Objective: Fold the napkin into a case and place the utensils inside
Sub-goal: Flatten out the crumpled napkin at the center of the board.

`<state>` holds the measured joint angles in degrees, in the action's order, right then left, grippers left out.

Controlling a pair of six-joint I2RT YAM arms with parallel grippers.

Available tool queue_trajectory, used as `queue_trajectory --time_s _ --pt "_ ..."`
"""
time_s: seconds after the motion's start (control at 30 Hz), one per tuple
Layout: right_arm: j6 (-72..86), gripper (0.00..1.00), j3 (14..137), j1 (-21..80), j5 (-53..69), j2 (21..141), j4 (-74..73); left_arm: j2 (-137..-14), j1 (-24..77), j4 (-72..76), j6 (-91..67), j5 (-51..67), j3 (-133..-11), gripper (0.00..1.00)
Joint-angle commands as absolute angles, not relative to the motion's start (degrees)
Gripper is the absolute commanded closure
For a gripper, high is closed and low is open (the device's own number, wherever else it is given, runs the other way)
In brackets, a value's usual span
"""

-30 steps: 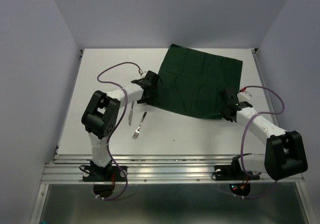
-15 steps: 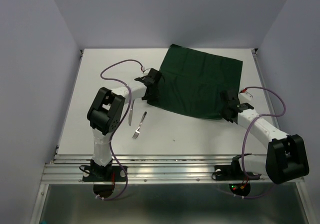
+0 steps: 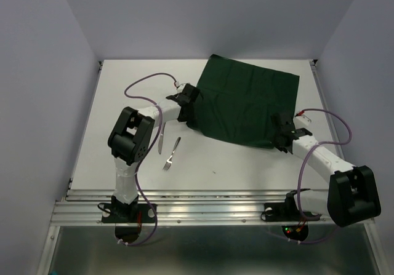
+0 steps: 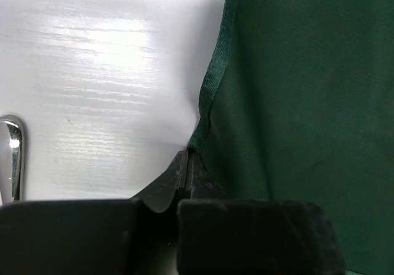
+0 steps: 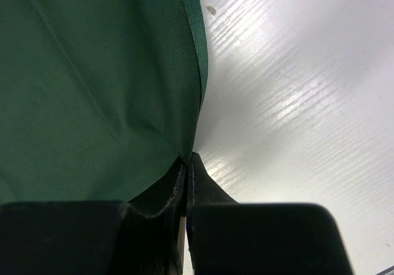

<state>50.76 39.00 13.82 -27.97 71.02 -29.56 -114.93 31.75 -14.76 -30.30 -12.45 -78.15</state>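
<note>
Nearest my bases, the white table (image 3: pixel 234 164) carries both utensils on its left half. The fork (image 3: pixel 172 154) lies nearest, tines toward me, slightly slanted. The knife (image 3: pixel 160 139) lies just beside it on the left, apart from it and reaching a little further out. Neither piece touches the cloth.

Beyond them, my left gripper (image 3: pixel 188 111) is clenched on the near-left corner of the napkin (image 3: pixel 246 106). In the left wrist view the fingertips (image 4: pixel 183 164) meet with the hemmed edge pinched between them, and the hem is drawn up into a small ridge. A rounded silver end shows at the left border there; I cannot tell which piece it belongs to.

My right gripper (image 3: pixel 281 141) is likewise clamped on the near-right corner. In the right wrist view the fingertips (image 5: pixel 192 164) are pressed together over the gathered cloth.

The napkin lies spread open as one sheet, unfolded and set askew. It covers the far right part of the table, with its far corner close to the back edge.
</note>
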Motion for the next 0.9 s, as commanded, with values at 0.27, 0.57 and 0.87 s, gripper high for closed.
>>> queue_trajectory --time_s 0.27,0.57,0.87 --pt "51.5 0.99 38.9 13.4 -29.4 68.7 -29.9 -112.5 32.0 -19.3 -32.1 -16.2 -77.9 0.52" --pt "51.2 0.99 39.0 13.4 -29.6 68.7 -29.9 -108.7 32.1 -20.3 -33.3 -16.2 -77.3 0.14" --pt "51.0 0.98 39.4 13.4 -29.6 68.8 -30.0 -107.0 33.3 -18.1 -36.5 -17.5 -73.7 0.25"
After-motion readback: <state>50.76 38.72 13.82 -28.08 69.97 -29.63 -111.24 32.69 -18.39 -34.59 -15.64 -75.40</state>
